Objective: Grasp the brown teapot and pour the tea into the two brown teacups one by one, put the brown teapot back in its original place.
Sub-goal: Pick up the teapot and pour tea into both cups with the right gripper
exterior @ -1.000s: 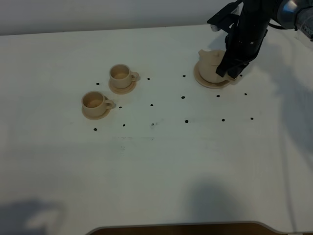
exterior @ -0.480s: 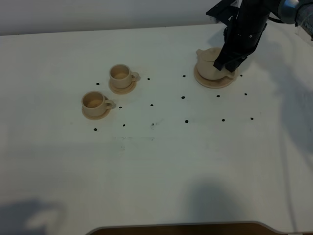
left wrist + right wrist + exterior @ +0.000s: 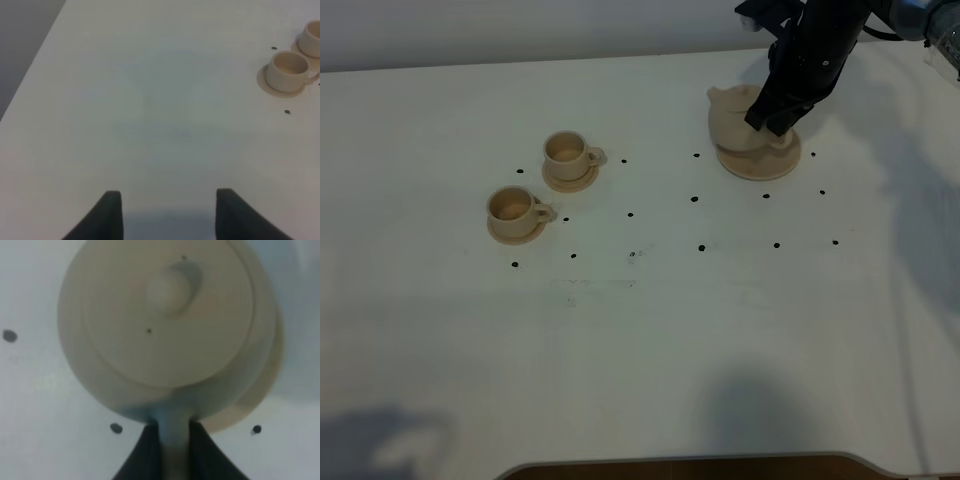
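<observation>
Right wrist view first, and we are looking straight down on the brown teapot [image 3: 165,325], knobbed lid seated, with the right gripper [image 3: 174,455] clamped hard on the loop handle [image 3: 174,432], one dark finger on each side of it. We read that as a sensible hold: taking the pot by the handle leaves lid and spout clear, and a roll of the wrist should be enough to tip it. Up in the exterior high view, the pot hangs at the far right of the white table [image 3: 640,330], seemingly just off its wide tan disc [image 3: 770,165], the home spot it must return to. It sits offset toward the cup side, so much of the disc shows bare. The spout [image 3: 717,96] points left, toward the work, which should spare us a turn. Well apart across the table sit the far teacup [image 3: 565,152] and the near teacup [image 3: 512,205], close together and mouths up, so one carry should serve both pours. Whether anything is in them we cannot tell from here. The left gripper [image 3: 169,215] idles with jaws apart over bare table, holding nothing. Next, we reckon, comes the carry leftward, kept level so nothing spills early.
</observation>
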Motion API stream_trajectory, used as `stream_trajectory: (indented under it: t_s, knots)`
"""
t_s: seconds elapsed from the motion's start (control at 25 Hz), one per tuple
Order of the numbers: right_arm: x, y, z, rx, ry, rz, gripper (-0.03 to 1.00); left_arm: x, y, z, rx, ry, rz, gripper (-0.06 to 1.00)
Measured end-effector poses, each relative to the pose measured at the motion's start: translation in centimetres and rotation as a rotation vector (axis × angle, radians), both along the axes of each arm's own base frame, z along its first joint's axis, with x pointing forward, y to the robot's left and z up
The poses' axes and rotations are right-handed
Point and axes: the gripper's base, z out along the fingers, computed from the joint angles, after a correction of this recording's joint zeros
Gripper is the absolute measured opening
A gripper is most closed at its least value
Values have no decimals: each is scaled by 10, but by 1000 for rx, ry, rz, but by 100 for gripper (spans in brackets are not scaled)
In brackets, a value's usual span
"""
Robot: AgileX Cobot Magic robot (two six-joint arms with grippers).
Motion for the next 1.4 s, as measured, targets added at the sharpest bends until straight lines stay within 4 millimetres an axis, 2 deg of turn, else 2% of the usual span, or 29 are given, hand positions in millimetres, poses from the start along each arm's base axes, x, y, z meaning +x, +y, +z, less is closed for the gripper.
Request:
stream_trajectory:
  t_s: [0.24, 0.4, 0.96, 1.2, 1.4]
  knots:
    - [1, 3, 8, 23, -23, 1, 9, 0, 0, 0, 0, 0, 0, 44]
    - [-4, 16, 15, 32, -36, 43, 9, 0, 0, 0, 0, 0, 0, 44]
    - [-36, 110, 23, 1, -235, 278, 9, 0, 0, 0, 0, 0, 0, 44]
    - [-51, 136, 23, -96, -312, 376, 9, 0, 0, 0, 0, 0, 0, 44]
    - [-60, 153, 10, -136, -315, 430, 9, 0, 0, 0, 0, 0, 0, 44]
